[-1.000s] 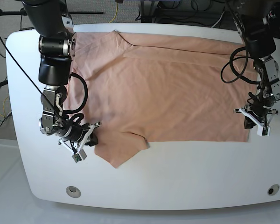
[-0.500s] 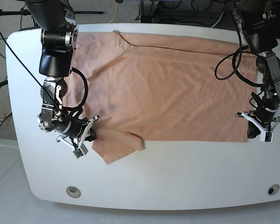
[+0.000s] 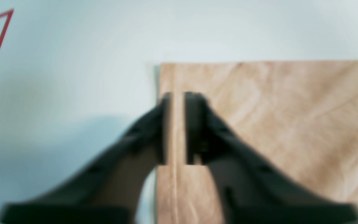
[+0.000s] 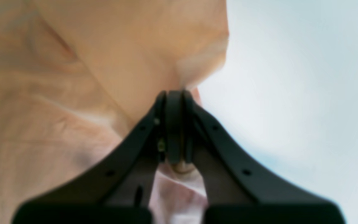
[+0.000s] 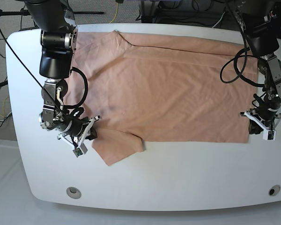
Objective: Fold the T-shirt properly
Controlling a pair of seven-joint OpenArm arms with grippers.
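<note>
the peach t-shirt [image 5: 164, 89] lies spread across the white table [image 5: 178, 178], its body flat and wrinkled, one sleeve [image 5: 118, 146] doubled onto itself near the table's front edge. over the past second that sleeve has been drawn slightly to the base view's left: it still lies pointing out toward the front edge, about as long as before. the left gripper [image 3: 176, 124], which a moment ago was clamped at the hem corner [image 5: 247, 136] on the base view's right, has begun to part; the wrist view shows a clear gap between its dark fingers [image 3: 197, 124], the stitched hem band running flat between them and not visibly pinched, so it reads as releasing the cloth. that suggests the bottom corner has been set where it was wanted, while the sleeve fold on the other side is the step in hand. the right gripper [image 4: 174, 124] is clenched, its jaws pressed together on a pinch of the sleeve's fabric, with pale cloth bunched just beneath them. the right arm reaches down along the base view's left, forearm near vertical and wrist bent inward so the gripper lies low and angled toward the sleeve. the left arm hangs from the far right corner, wrist tipped down, gripper poised at the hem's edge well above the table.
</note>
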